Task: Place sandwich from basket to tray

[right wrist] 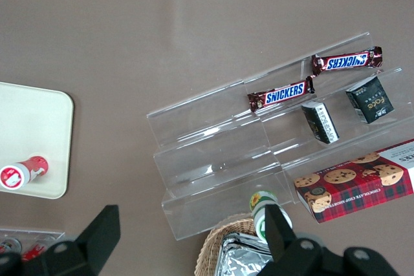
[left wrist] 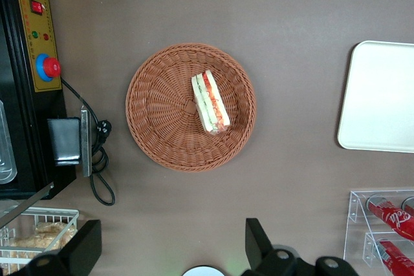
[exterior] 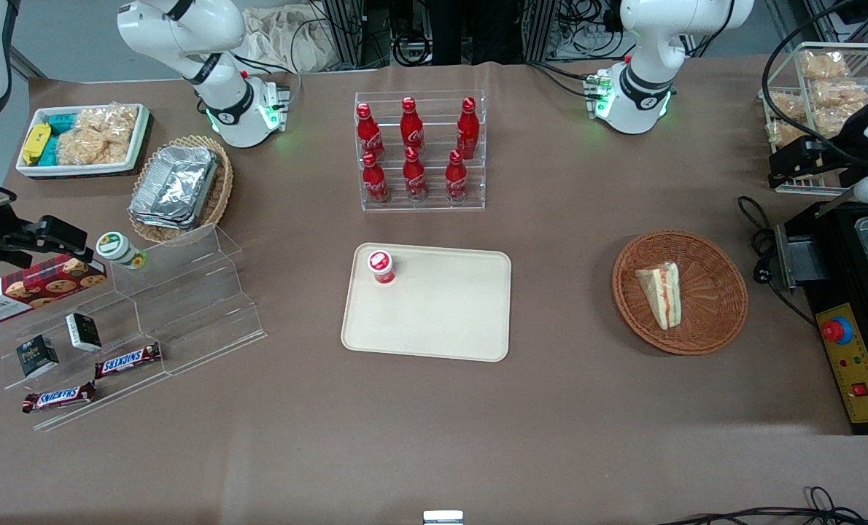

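Left gripper hangs high above the table, fingers spread wide and empty; the sandwich lies in the wicker basket, tray well apart.

Even, bright overhead light lets me see everything sharply, with soft short shadows under my basket and tray, and glare on the foil containers.
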`<state>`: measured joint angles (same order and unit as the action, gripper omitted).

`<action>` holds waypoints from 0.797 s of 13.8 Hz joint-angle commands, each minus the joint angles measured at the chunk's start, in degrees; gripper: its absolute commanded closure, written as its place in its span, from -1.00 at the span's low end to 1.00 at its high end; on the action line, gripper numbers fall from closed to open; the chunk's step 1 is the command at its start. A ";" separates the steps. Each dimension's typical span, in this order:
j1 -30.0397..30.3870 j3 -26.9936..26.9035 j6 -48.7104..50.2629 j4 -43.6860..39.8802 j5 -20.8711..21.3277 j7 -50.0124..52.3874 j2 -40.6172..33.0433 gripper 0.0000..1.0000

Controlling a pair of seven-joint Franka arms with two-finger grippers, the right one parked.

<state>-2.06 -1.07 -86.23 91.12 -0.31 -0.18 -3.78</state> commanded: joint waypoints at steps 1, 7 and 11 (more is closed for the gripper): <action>0.12 0.01 0.89 0.37 0.05 0.80 0.35 -1.00; 0.12 0.01 1.42 0.37 -0.04 0.71 1.49 -1.00; 0.12 0.01 0.72 0.46 -0.39 0.88 4.12 -1.00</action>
<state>-2.06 -1.10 -85.35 91.44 -0.31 -0.06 -0.91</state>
